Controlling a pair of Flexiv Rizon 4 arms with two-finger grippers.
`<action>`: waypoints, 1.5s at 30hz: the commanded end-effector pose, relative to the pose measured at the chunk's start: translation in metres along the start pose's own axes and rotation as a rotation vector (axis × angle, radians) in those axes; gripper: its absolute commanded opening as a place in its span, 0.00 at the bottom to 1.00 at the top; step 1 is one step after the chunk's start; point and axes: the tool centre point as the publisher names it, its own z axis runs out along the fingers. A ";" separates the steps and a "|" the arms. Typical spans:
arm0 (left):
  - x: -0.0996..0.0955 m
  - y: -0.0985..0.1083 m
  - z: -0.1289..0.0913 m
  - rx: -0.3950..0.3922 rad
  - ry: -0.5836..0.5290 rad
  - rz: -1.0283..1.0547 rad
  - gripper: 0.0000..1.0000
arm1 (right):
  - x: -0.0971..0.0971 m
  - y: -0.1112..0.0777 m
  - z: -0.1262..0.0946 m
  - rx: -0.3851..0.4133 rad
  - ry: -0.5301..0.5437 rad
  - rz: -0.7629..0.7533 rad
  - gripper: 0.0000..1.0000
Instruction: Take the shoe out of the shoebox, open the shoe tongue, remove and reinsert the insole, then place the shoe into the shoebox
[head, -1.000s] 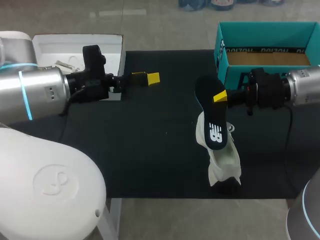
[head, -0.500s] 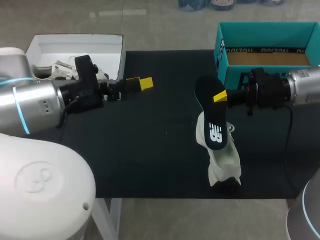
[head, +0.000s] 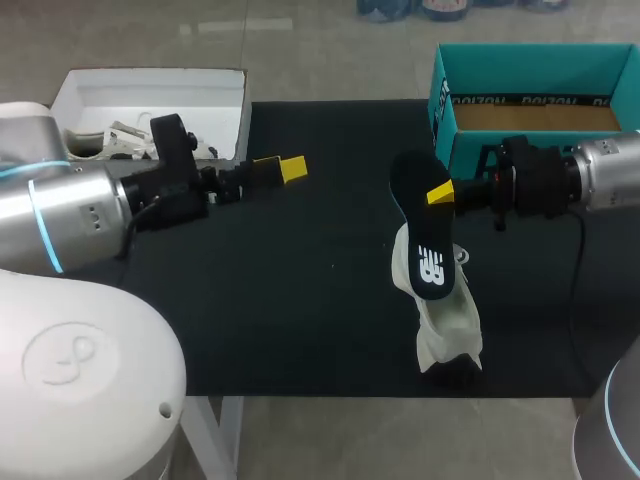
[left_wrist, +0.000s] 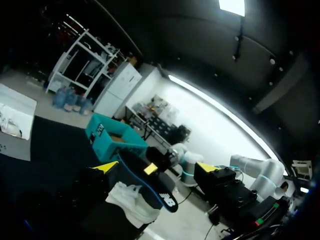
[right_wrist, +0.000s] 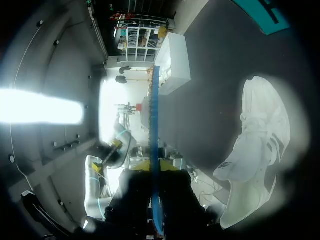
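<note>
A dark insole (head: 421, 232) with a white logo hangs tilted above the white shoe (head: 446, 318), which lies on the black mat (head: 300, 300). My right gripper (head: 440, 193) is shut on the insole's upper part. In the right wrist view the insole (right_wrist: 155, 140) shows edge-on as a blue line between the fingers of my right gripper (right_wrist: 154, 167), with the shoe (right_wrist: 256, 155) beside it. The teal shoebox (head: 450, 95) stands behind my right arm. My left gripper (head: 280, 168) hovers open over the mat's left half, well apart from the shoe. In its wrist view my left gripper (left_wrist: 156, 167) faces the shoe (left_wrist: 131, 202) and insole (left_wrist: 152, 184).
A white box lid (head: 150, 95) holding some paper sits at the mat's back left corner, just behind my left arm. The mat's front edge runs close to the shoe's heel. Bare mat lies between the two grippers.
My left arm has drawn back a little to the left and its gripper has dipped slightly. The right arm, insole and shoe have not moved.
</note>
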 end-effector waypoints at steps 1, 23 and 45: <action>-0.003 -0.004 -0.001 -0.032 0.007 -0.011 1.00 | 0.000 0.000 0.001 -0.002 -0.001 0.001 0.00; 0.035 -0.036 0.041 -0.012 -0.110 -0.253 1.00 | 0.000 0.000 0.001 -0.002 -0.001 0.001 0.00; 0.032 -0.062 0.054 0.028 -0.099 -0.592 1.00 | 0.000 0.000 0.001 -0.002 -0.001 0.001 0.00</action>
